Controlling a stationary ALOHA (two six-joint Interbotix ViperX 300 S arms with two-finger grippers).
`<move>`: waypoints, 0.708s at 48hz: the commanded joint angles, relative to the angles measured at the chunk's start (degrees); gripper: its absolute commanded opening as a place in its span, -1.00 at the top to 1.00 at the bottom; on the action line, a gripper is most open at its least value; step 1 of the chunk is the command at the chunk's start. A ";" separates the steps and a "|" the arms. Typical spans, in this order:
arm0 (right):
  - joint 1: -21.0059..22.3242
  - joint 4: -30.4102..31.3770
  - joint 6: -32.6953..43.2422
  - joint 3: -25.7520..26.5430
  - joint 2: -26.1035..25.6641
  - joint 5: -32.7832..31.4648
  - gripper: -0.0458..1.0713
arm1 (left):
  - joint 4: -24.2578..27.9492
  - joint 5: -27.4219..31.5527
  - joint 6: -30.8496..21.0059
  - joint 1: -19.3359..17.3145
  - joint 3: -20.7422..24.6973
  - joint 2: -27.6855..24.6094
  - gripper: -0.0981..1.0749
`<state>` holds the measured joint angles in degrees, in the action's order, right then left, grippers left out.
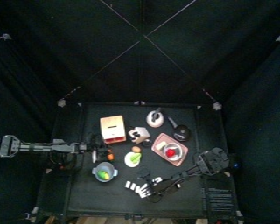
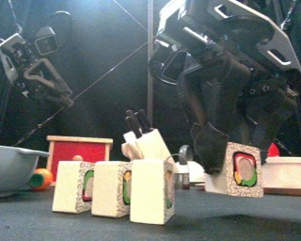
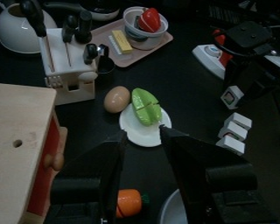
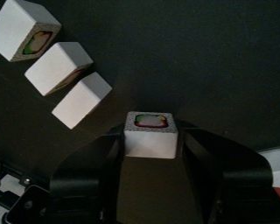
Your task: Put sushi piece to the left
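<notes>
Three white sushi pieces [image 2: 112, 188] stand in a row at the table's front; they also show in the right wrist view [image 4: 59, 67] and the top view [image 1: 139, 185]. A fourth sushi piece [image 4: 152, 136] with a green and red filling sits between the jaws of my right gripper [image 4: 152, 131], which is shut on it. In the front view this piece [image 2: 244, 170] stands to the right of the row, under the right arm [image 2: 229, 66]. My left gripper [image 3: 143, 144] is open and empty above an orange carrot, near a white plate with a green slice [image 3: 146, 109], at the table's left [image 1: 78, 150].
A wooden and red box [image 1: 111, 129], a knife block [image 1: 136, 133], a kettle [image 1: 154, 116] and a pink tray with a bowl [image 1: 171, 147] stand mid-table. A grey bowl [image 2: 8, 165] and an orange carrot [image 2: 40, 177] sit front left. An egg [image 3: 115, 99] lies by the plate.
</notes>
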<state>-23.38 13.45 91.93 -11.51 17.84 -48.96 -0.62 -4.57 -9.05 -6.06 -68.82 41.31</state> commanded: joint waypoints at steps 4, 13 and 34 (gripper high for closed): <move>-0.18 0.88 -2.46 0.18 -4.39 -0.18 -0.29 | -0.09 -0.18 0.00 0.09 0.97 -0.18 -0.48; -0.44 0.09 -12.22 0.79 -4.48 -0.26 -0.29 | -0.09 -0.18 0.00 0.09 0.88 -0.09 -0.48; -2.46 3.43 -24.79 5.71 -0.79 -0.26 -0.29 | -0.09 -0.18 0.00 0.09 0.79 -0.18 -0.48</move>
<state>-25.49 16.44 68.73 -7.73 17.75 -49.31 -0.70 -4.57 -9.14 -6.06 -68.82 41.22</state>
